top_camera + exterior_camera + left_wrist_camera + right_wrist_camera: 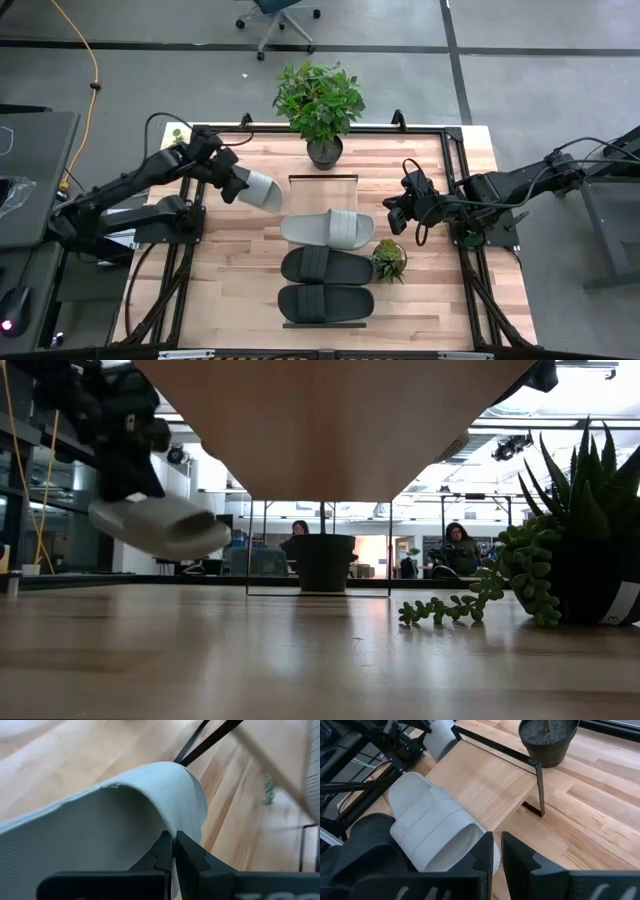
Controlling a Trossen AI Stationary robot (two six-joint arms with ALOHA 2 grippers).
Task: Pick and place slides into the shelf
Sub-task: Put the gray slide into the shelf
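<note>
**High view: last grey slide in the air beside the shelf**

Seen from above, the left gripper has its jaws clamped on a light grey ribbed-strap slide, lifted clear of the butcher-block tabletop. The long pale wooden shelf already carries one grey slide and two black slides, leaving its bare end near the potted plant. I'd carry it level over the rail, square it, and lower before letting go. The right gripper waits alongside, fingers nearly together, empty.
</note>
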